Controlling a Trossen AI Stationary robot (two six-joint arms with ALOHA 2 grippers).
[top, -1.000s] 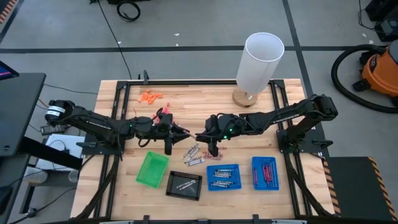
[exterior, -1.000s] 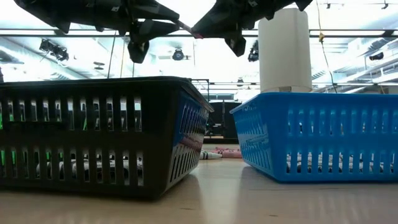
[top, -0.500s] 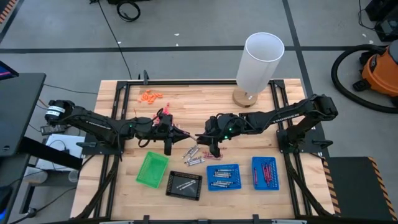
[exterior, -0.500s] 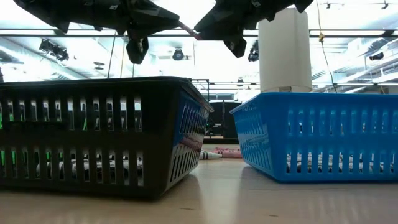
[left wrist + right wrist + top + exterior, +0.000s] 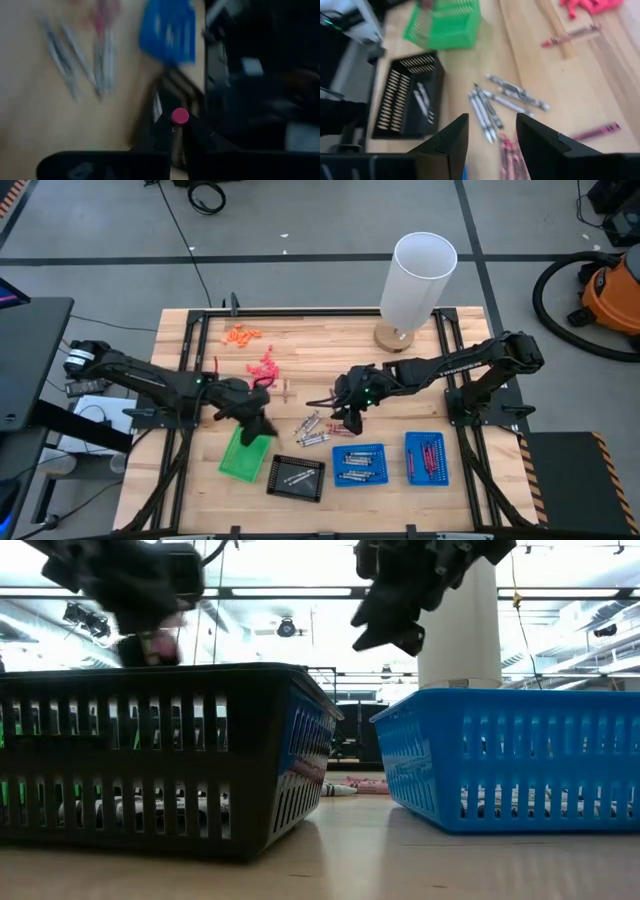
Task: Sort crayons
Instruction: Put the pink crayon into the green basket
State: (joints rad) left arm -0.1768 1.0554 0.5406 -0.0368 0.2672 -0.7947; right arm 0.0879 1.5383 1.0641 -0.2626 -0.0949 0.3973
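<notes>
Counter [image 5: 300, 340] carrying everything. Green basket [image 5: 245, 453] as landmark: left end effector [image 5: 258, 425] hovering right above it, clamping pink crayon [image 5: 180, 116], probably for dropping in. Right end effector [image 5: 345, 413] well right of basket, fingers spread, empty, hanging over loose crayons [image 5: 312, 430].

We are finding the left wrist view smeared: the loose crayons [image 5: 75, 60] and a blue tray [image 5: 167, 35] are showing only as streaks. In the low view the left gripper [image 5: 150, 635] is blurring above the black basket [image 5: 160, 755], whose slotted wall is letting its contents show through. From above, the left gripper [image 5: 257, 427] is covering the green tray's [image 5: 240, 460] 12 o'clock edge; its held item is too small to identify.
</notes>
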